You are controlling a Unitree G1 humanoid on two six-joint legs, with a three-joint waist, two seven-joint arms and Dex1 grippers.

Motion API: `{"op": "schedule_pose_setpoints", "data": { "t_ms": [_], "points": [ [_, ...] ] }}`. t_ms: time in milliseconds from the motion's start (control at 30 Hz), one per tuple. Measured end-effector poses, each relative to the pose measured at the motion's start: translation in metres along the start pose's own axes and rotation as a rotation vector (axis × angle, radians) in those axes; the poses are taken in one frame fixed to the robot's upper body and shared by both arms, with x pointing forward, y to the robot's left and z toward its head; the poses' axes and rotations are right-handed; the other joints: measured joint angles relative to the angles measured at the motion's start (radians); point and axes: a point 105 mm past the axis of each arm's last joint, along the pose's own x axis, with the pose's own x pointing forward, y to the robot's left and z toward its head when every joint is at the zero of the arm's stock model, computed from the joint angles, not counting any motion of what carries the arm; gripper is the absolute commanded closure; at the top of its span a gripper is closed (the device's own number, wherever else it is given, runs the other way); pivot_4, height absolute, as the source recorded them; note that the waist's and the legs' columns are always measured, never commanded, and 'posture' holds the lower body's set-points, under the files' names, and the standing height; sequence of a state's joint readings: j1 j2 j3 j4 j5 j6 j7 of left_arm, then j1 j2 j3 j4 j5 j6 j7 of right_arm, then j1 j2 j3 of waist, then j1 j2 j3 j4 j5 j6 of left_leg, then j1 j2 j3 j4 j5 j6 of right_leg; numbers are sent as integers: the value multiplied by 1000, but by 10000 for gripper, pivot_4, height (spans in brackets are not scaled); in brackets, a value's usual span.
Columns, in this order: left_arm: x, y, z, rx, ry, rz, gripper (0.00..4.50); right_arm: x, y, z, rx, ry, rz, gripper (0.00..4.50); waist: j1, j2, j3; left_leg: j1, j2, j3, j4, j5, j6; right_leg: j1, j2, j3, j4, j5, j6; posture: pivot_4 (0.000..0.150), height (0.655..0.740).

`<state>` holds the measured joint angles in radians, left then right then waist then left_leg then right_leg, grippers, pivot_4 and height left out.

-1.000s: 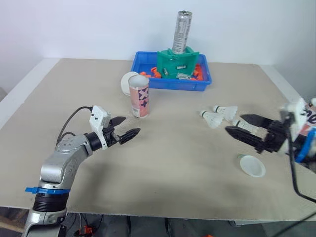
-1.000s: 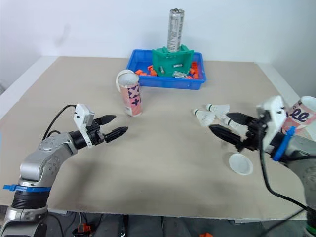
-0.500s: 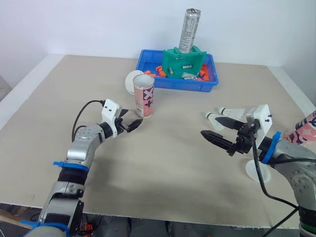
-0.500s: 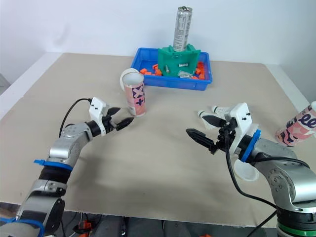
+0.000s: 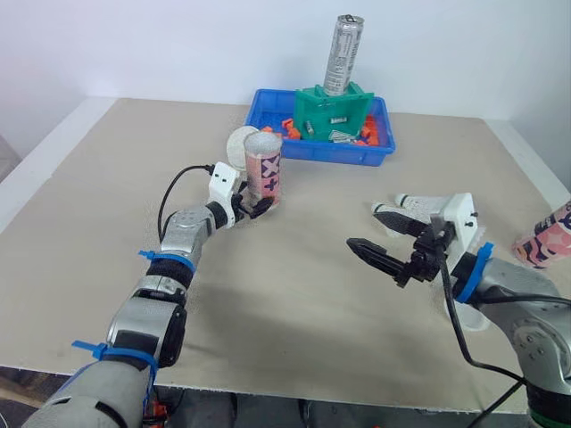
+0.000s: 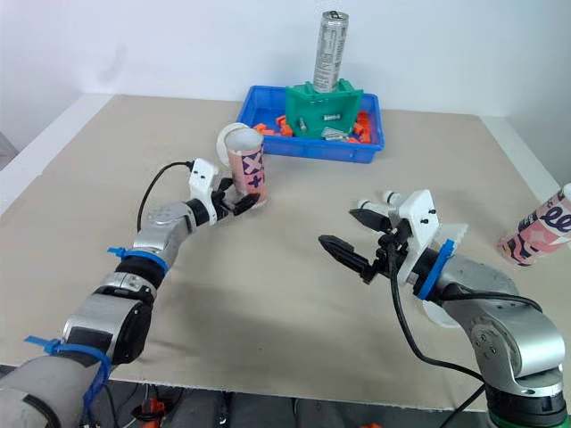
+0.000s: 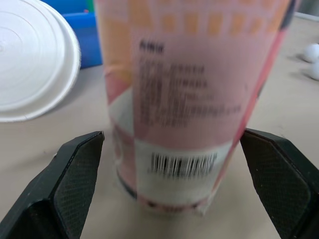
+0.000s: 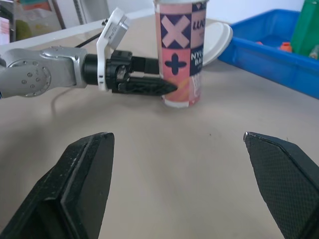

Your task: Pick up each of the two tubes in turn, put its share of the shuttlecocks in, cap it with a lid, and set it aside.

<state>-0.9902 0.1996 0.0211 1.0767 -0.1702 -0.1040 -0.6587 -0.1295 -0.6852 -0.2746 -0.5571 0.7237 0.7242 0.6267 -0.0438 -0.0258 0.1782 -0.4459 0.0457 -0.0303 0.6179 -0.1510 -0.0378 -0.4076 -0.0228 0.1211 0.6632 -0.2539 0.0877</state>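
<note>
- Newly advanced, the left gripper [image 5: 254, 205] is being set astride the tube [image 5: 264, 169] at the bench's [image 5: 312, 321] 11 o'clock, fingers spread.
- On the right gripper [image 5: 362, 226], fingers are being held spread too.
- First pick-up is judged in hand; closing on the tube is being called for next.

The tube [image 5: 264, 166] stands between the open fingers of the left tool [image 5: 253, 207], which sit close on each side. A white lid [image 5: 236, 143] at its 10 o'clock and a blue tray [image 5: 314, 154] at 1 o'clock block the back. Toward 5 o'clock is bare table [image 5: 294, 285].
</note>
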Motion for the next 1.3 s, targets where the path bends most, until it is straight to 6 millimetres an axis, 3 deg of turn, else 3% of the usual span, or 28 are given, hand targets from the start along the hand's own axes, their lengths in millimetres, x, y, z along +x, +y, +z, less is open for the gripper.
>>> {"op": "schedule_pose_setpoints", "data": {
  "t_ms": [500,600,667,967,1133,1300],
  "points": [
    [14,-1,2,-40,-12,85,0,-2,3,2,-11,-8,-12,364,-1,-1,0,0,0,0,0,0,0,0,0,-1,0,0,0,1500,7275],
    [14,0,0,-48,-11,97,7315,-2,3,2,-11,-8,-12,0,-1,-1,0,0,0,-1,0,0,0,0,0,-1,0,0,0,1500,7275],
    [13,1,1,-53,-16,103,15212,-2,3,2,-13,-7,-13,0,0,-1,0,0,0,-1,0,0,0,0,0,-1,0,0,0,1500,7275],
    [11,6,4,-44,-23,105,15212,-3,1,4,-23,-3,-17,0,-1,-1,0,0,0,-1,0,0,0,0,0,-1,0,0,0,1500,7275],
    [0,17,14,66,-14,57,15212,-9,-8,6,-37,0,-79,0,-1,-1,0,0,0,-1,0,0,0,0,0,-1,0,0,0,1500,7275],
    [-23,19,36,291,57,-192,15212,-23,-19,-22,4,122,-193,0,-2,-1,1,0,0,-1,-2,0,0,-1,0,-1,0,2,-6,1500,7275]
  ]
}}
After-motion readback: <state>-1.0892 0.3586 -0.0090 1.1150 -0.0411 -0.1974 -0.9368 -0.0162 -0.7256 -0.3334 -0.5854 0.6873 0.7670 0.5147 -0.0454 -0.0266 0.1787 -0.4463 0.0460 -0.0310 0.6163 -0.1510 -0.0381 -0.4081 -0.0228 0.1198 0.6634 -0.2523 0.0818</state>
